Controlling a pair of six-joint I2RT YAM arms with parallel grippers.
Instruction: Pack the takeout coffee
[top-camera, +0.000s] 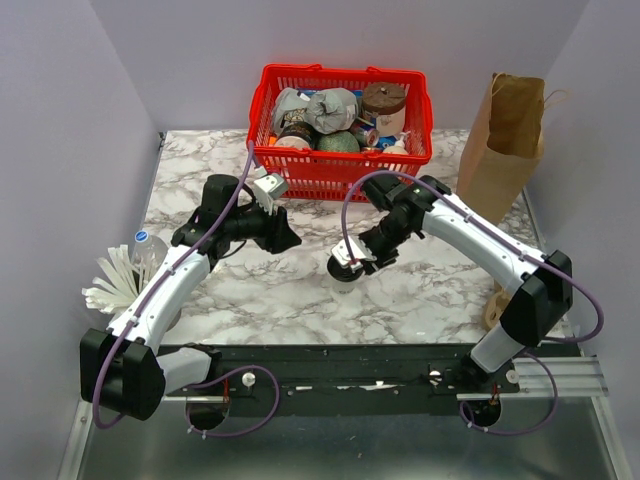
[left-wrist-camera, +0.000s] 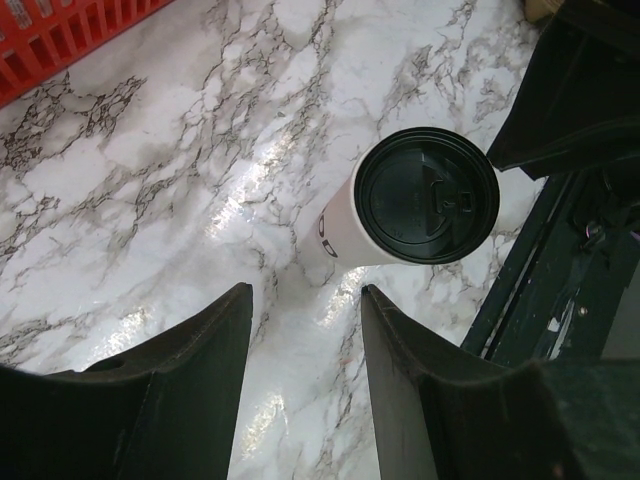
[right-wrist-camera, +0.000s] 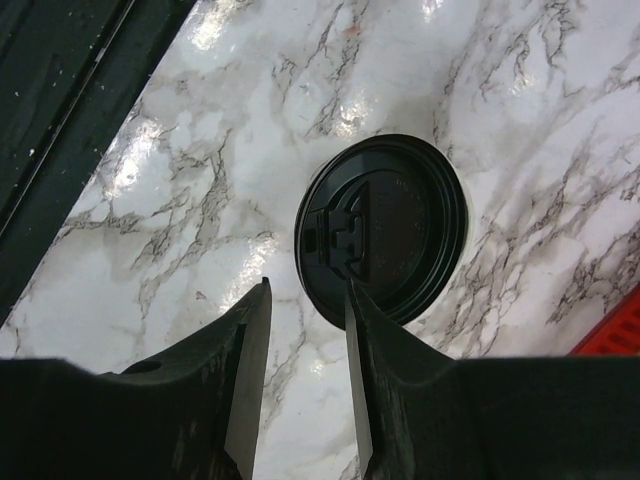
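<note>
On the marble table (top-camera: 440, 290), near its middle, the coffee (left-wrist-camera: 340, 225) stands upright, black lid (right-wrist-camera: 385, 225) up, axis vertical. Right gripper (right-wrist-camera: 305, 300) hovers above it, jaws part-open, empty; left gripper (left-wrist-camera: 305, 300) half-open, empty too.

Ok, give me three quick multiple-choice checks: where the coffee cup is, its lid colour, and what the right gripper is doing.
1. Where is the coffee cup?
A) in the red basket
B) standing on the marble table
C) inside the paper bag

2. What colour is its lid?
A) brown
B) white
C) black

3. What is the state of the right gripper?
A) open and empty
B) shut on the cup
C) shut on a bottle

Answers:
1 B: both wrist views show the cup upright on bare marble.
2 C: the round lid is plainly black above the white cup wall.
3 A: the jaws stand apart with nothing between them, and the lid lies just beyond the fingertips.
</note>
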